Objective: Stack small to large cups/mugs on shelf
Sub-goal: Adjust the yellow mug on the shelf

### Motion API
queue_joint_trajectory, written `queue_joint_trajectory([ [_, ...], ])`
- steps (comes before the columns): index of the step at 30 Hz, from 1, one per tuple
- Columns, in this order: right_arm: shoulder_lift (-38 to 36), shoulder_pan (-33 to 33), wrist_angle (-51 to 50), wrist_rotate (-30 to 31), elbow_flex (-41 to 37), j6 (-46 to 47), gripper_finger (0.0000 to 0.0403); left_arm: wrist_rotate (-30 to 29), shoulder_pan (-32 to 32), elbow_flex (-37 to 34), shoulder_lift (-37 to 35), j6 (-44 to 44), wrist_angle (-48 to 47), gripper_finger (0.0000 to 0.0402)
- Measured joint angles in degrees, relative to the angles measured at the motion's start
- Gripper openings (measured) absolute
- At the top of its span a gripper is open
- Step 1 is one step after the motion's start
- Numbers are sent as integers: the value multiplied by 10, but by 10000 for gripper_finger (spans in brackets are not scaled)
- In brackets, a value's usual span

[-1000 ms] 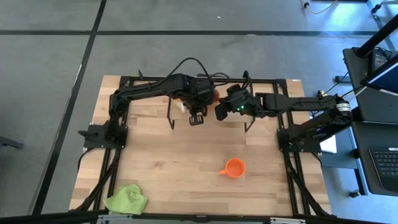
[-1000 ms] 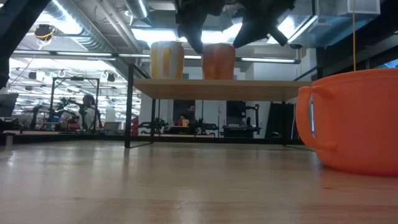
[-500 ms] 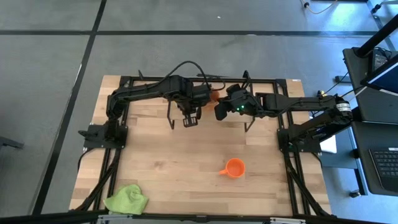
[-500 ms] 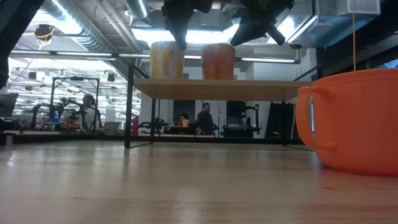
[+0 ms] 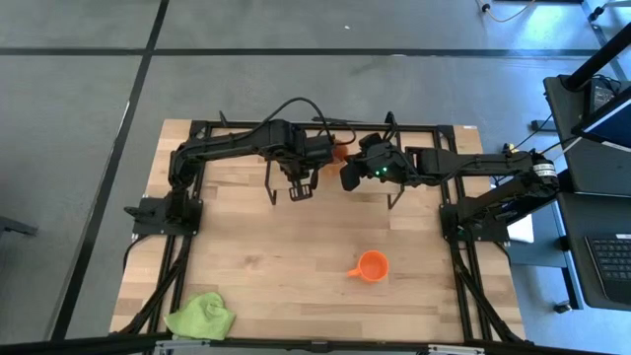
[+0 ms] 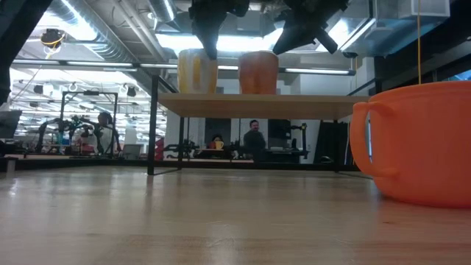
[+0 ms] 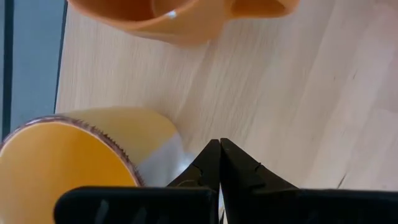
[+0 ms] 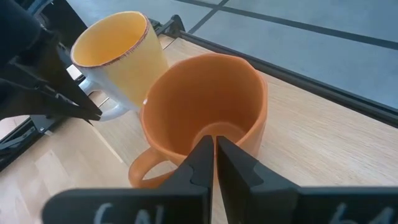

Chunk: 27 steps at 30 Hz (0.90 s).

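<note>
L end effector (image 5: 299,191) shifted left along shelf (image 6: 257,104) front since 1 s ago, off brown mug (image 6: 258,72) | now above white mug (image 6: 197,71) (low view) | bg person (image 6: 255,138) walked right behind shelf

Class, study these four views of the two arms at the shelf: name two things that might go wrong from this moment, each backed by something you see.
1. The left gripper, shut, sits right beside the white mug; a sideways move might knock the mug along the shelf.
2. The right gripper hangs closed at the rim of the brown mug, which stands close to the white one, so a nudge may push them together.
</note>
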Motion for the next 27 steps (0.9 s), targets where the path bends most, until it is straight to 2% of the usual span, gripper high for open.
queue_joint_trajectory([
  [27,0,0,-16,-9,0,-1,21,6,-16,0,1,-28,-17,0],
])
